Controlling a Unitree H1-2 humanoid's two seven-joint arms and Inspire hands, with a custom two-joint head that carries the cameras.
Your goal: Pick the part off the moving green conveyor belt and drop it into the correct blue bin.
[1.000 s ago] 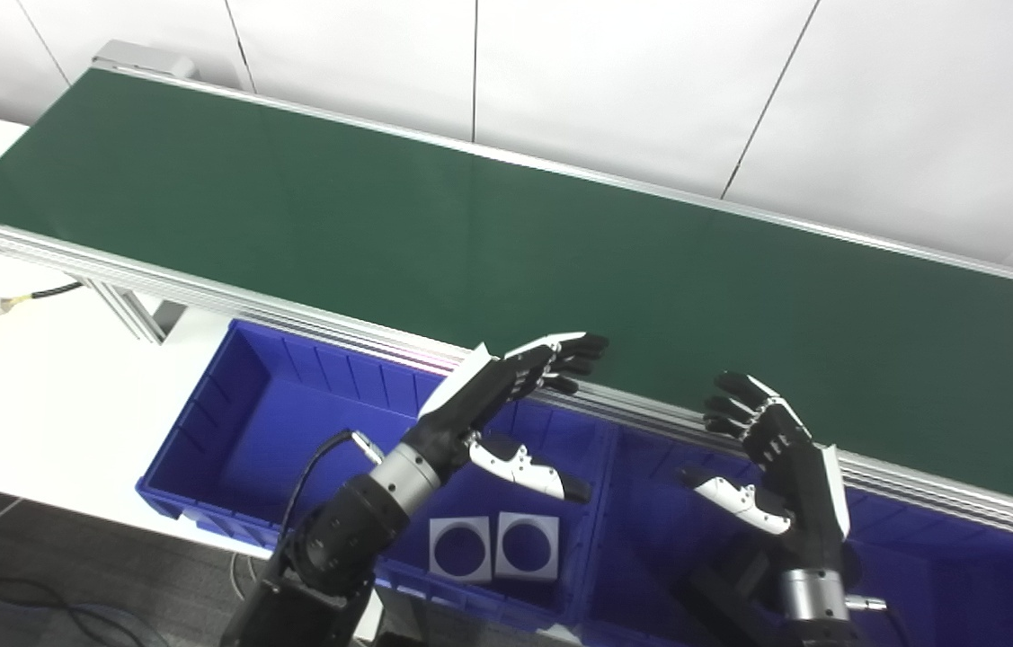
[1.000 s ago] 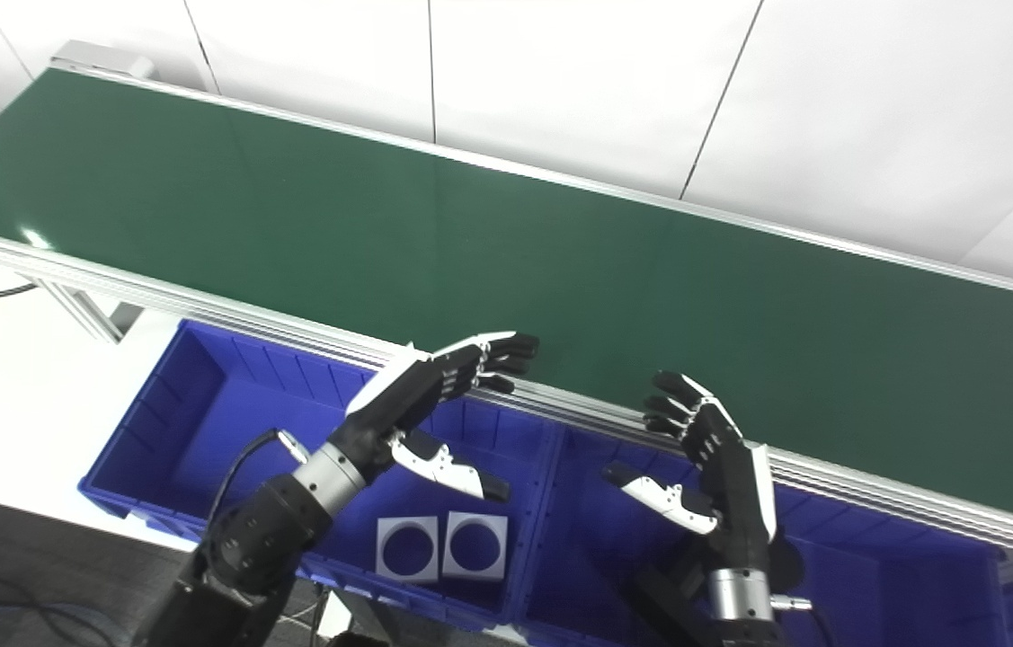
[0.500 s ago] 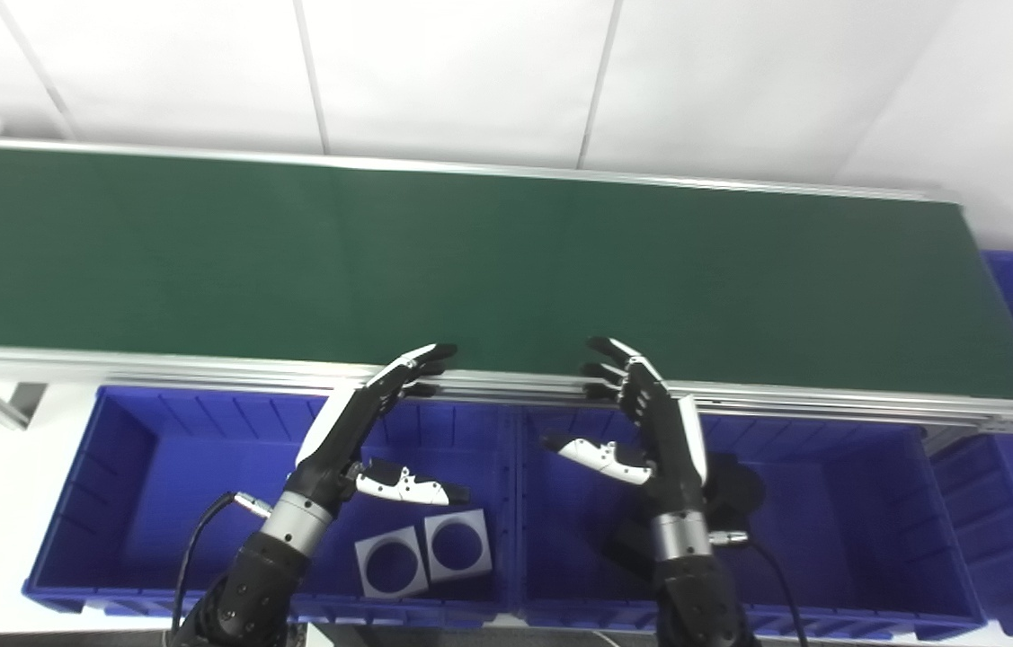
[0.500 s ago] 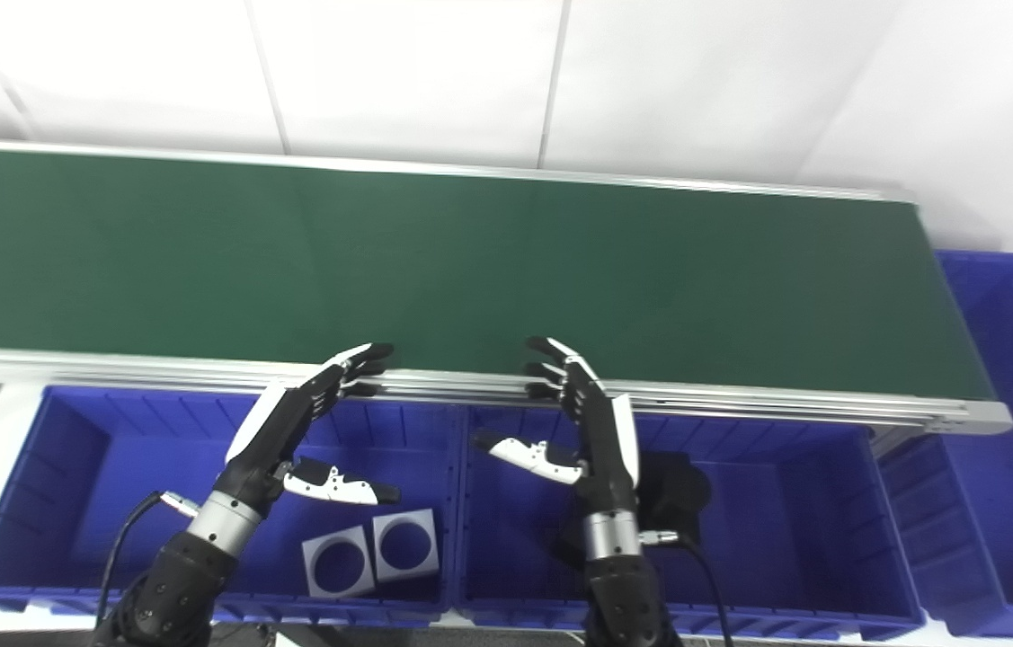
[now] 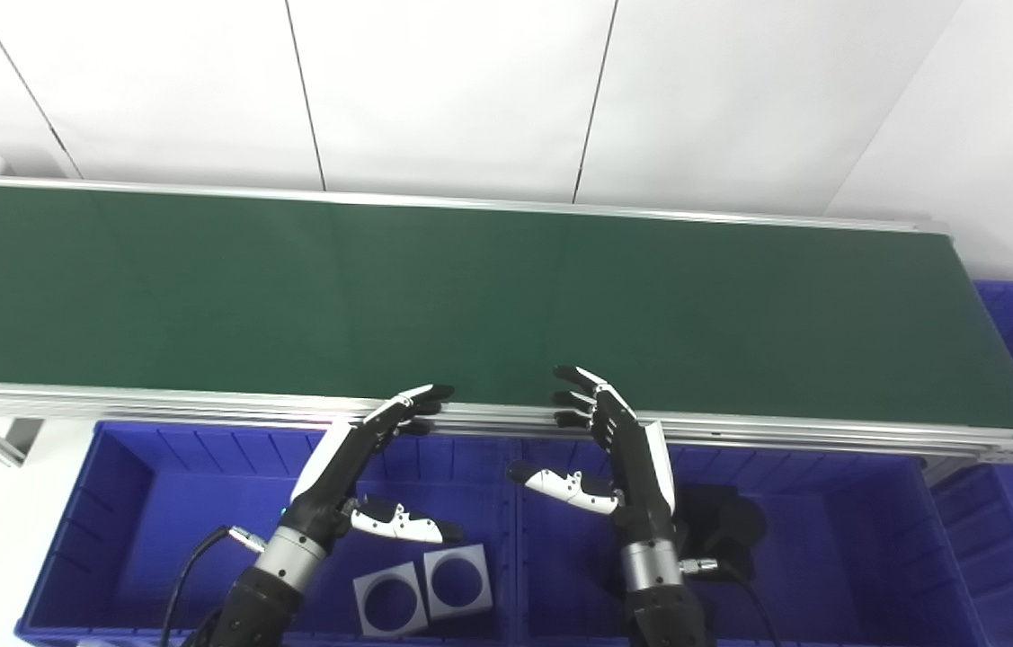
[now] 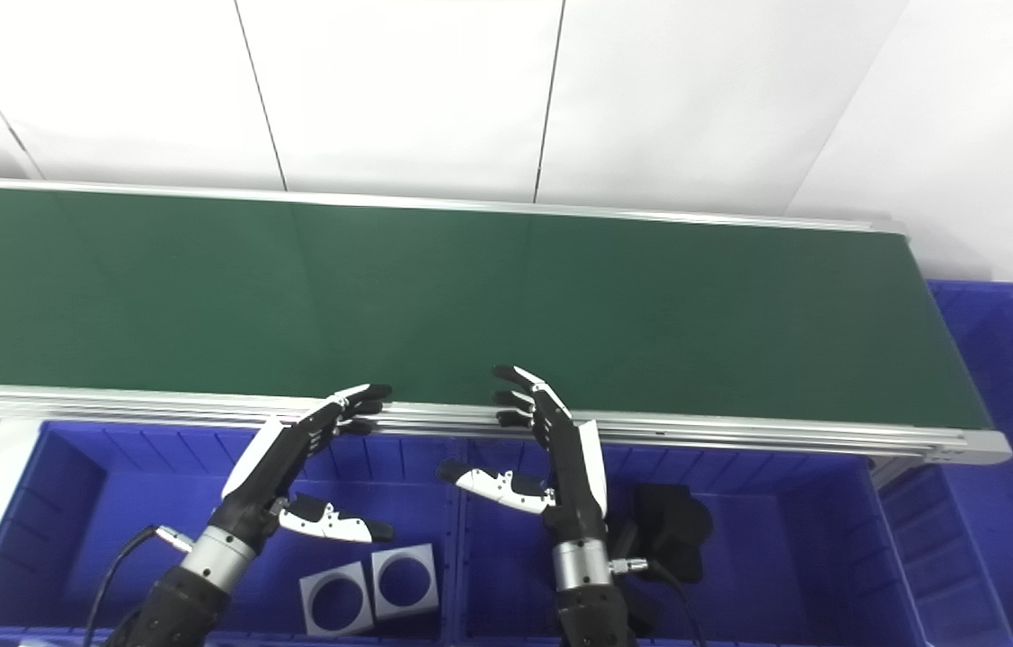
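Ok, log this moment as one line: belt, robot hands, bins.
belt: no part in view | left robot hand: open | right robot hand: open | left bin: two grey square ring parts | right bin: black parts

We hold our left hand (image 5: 353, 472) and right hand (image 5: 618, 454) raised side by side, fingers spread, thumbs turned inward, apparently holding nothing; both forearms rise from below.

One green conveyor belt (image 5: 470, 296), three blue bins (image 5: 155, 530), two grey square parts (image 5: 421, 589), several black parts (image 5: 722, 530), two robot hands (image 5: 353, 458).
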